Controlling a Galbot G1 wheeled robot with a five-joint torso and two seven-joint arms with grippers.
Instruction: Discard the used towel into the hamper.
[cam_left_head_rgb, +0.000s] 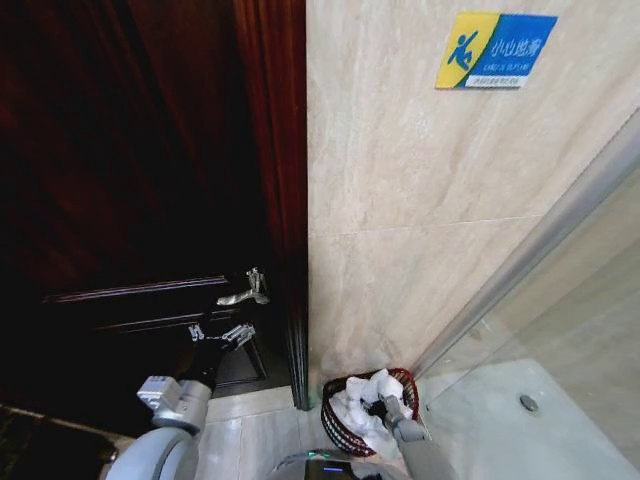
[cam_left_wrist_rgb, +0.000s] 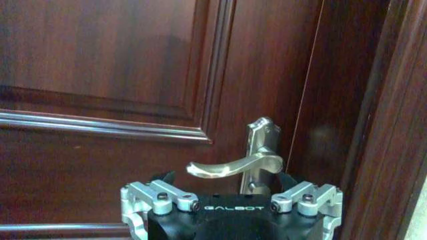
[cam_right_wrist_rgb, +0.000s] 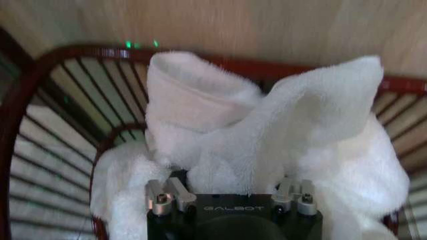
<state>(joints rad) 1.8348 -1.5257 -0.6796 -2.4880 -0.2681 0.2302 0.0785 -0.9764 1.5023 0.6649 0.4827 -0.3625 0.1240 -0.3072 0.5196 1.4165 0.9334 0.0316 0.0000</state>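
Note:
The hamper (cam_left_head_rgb: 333, 422) is a small round reddish-brown wire basket on the floor, in the corner between door frame and tiled wall. The used white towel (cam_left_head_rgb: 358, 398) lies bunched inside it, with two folds standing up above the rim. My right gripper (cam_left_head_rgb: 379, 407) reaches down into the basket. In the right wrist view the right gripper (cam_right_wrist_rgb: 230, 184) has its fingertips buried in the towel (cam_right_wrist_rgb: 280, 135), opening, with the hamper (cam_right_wrist_rgb: 40, 70) bars all around. My left gripper (cam_left_head_rgb: 222, 333) is held up, open, just below the door handle.
A dark wooden door fills the left, with a silver lever handle (cam_left_head_rgb: 245, 293) (cam_left_wrist_rgb: 233, 167) close in front of the left gripper. The beige tiled wall carries a yellow and blue sign (cam_left_head_rgb: 495, 50). A glass shower partition (cam_left_head_rgb: 560, 320) and a floor drain (cam_left_head_rgb: 529, 403) are at right.

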